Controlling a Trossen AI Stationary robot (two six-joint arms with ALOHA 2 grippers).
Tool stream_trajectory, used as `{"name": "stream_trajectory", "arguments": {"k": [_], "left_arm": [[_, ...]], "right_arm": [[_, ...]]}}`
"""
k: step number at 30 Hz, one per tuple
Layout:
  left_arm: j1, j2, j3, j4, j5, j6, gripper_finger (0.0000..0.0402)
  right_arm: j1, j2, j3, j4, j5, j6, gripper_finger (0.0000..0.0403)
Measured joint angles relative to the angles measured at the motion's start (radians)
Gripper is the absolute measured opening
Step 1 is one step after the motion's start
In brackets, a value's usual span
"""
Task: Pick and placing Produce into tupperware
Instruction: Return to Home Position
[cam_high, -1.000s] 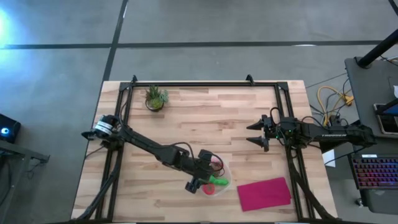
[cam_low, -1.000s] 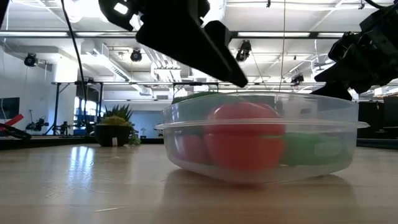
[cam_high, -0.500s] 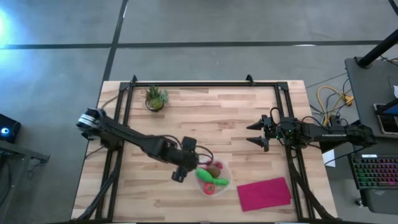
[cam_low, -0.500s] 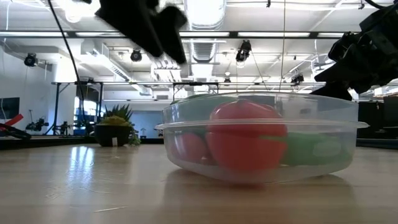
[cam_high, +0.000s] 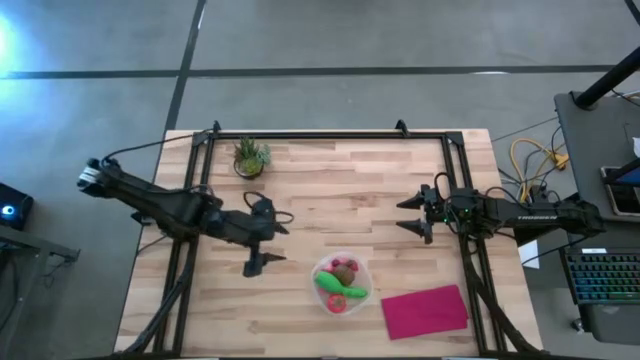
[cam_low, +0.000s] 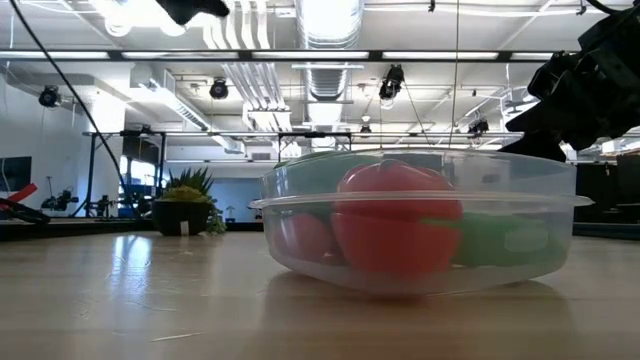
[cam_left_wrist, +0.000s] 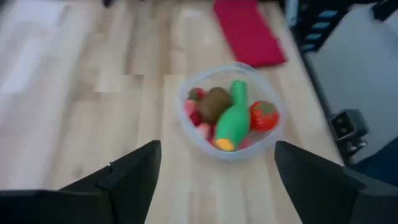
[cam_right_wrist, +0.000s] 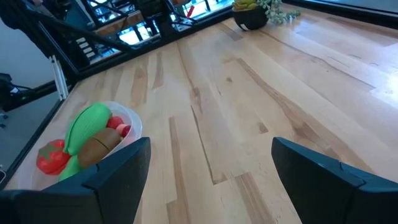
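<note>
The round clear tupperware (cam_high: 342, 283) stands on the wooden table near its front edge. It holds the produce: a green elongated piece (cam_left_wrist: 231, 118), a brown oval (cam_left_wrist: 214, 102), a red piece (cam_left_wrist: 263, 116) and small red and pink bits. My left gripper (cam_high: 265, 247) is open and empty, to the left of the tupperware and apart from it. My right gripper (cam_high: 408, 215) is open and empty at the table's right side. The tupperware also shows in the low view (cam_low: 415, 222) and the right wrist view (cam_right_wrist: 87, 140).
A potted green plant (cam_high: 250, 156) stands at the far left of the table. A flat magenta cloth (cam_high: 425, 311) lies at the near right, beside the tupperware. Black frame rails (cam_high: 330, 134) run along the table's edges. Bare wood lies between the two grippers.
My left gripper has drawn back from over the tupperware toward the table's left and far edge and has risen to the top edge of the low view. The produce it stood over now lies uncovered in the tupperware. My right arm has kept still.
</note>
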Motion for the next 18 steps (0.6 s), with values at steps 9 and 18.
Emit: {"name": "stream_trajectory", "arguments": {"k": [9, 18], "left_arm": [[0.066, -0.141, -0.456, 0.708, 0.360, -0.095, 0.0300], [0.198, -0.350, -0.594, 0.694, 0.353, -0.096, 0.0300]], "right_arm": [[0.000, 0.000, 0.000, 0.000, 0.000, 0.000, 0.0327], [0.000, 0.000, 0.000, 0.000, 0.000, 0.000, 0.0327]]}}
